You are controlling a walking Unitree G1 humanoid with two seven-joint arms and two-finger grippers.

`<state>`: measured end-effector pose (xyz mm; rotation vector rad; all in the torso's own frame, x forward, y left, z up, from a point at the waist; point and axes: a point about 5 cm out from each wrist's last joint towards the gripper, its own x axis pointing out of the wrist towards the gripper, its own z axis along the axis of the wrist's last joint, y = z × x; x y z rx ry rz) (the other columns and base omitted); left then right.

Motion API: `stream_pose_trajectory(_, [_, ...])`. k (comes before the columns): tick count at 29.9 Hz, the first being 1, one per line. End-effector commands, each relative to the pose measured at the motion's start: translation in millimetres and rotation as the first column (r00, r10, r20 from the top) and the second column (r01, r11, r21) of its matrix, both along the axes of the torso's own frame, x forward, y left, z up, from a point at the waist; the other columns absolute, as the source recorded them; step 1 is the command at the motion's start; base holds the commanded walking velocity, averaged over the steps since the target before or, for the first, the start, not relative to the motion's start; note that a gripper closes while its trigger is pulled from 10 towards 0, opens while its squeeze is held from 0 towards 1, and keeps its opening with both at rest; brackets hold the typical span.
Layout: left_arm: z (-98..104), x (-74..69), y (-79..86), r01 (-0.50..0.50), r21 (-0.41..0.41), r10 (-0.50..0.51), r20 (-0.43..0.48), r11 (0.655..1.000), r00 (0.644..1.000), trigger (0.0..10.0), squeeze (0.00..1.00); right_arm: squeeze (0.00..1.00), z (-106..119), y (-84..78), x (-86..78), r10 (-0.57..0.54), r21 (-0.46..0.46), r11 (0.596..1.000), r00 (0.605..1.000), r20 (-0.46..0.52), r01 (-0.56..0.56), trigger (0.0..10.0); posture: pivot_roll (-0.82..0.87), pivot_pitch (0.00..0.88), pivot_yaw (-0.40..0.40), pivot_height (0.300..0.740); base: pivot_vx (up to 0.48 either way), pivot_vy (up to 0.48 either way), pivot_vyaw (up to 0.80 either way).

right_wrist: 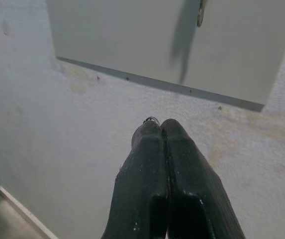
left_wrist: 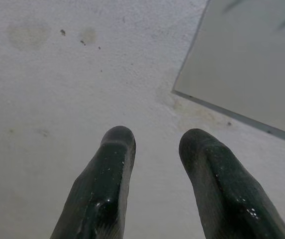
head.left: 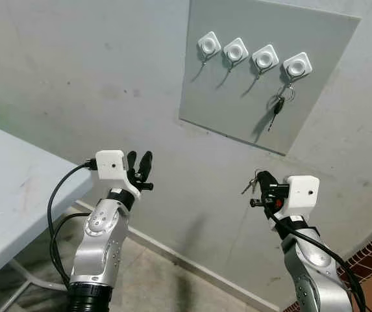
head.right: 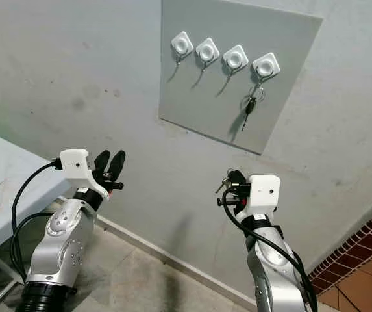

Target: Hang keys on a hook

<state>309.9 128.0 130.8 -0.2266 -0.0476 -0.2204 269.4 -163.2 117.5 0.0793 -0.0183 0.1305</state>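
1. A grey board (head.left: pixel 237 84) is fixed flat to the pale wall (head.left: pixel 75 71) — it carries the hooks.
2. Four white hooks (head.left: pixel 235 50) sit in a row along the top of the board, each on a square white pad.
3. From the hook furthest right (head.left: pixel 297 65) hangs a set of keys (head.left: pixel 278 105) on a ring — a dark key points down against the board.
4. The other three hooks are bare.
5. A pale table (head.left: pixel 17 188) stands at the left, its top bare.
6. Below it lies a grey floor (head.left: pixel 153 279).
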Motion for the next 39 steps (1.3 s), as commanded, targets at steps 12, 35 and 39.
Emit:
stream_pose_trajectory(12, [6, -0.7, -3.0, -0.015, -0.018, 0.015, 0.027, 1.000, 1.000, 10.0, 0.00, 0.00, 6, 1.8, -0.1, 0.020, -0.008, 1.000, 0.999, 0.028, -0.020, 10.0, 0.10, 0.000, -0.069, 0.740, 0.280, 0.000, 0.00])
stream_pose_trajectory(35, [26, 4.0, -23.3, 0.099, 0.048, -0.104, 0.114, 0.994, 0.988, 10.0, 0.00, 0.00, 16, 3.6, 12.1, 0.090, -0.019, 0.996, 0.994, 0.064, -0.089, 10.0, 0.10, 0.000, -0.079, 0.740, 0.000, 0.000, 0.00])
stream_pose_trajectory(39, [33, 3.7, -32.7, 0.160, 0.088, -0.171, 0.143, 0.983, 0.975, 10.0, 0.00, 0.00, 22, 8.6, 16.6, 0.126, -0.025, 0.992, 0.988, 0.093, -0.125, 10.0, 0.10, 0.000, -0.079, 0.740, 0.000, 0.000, 0.00])
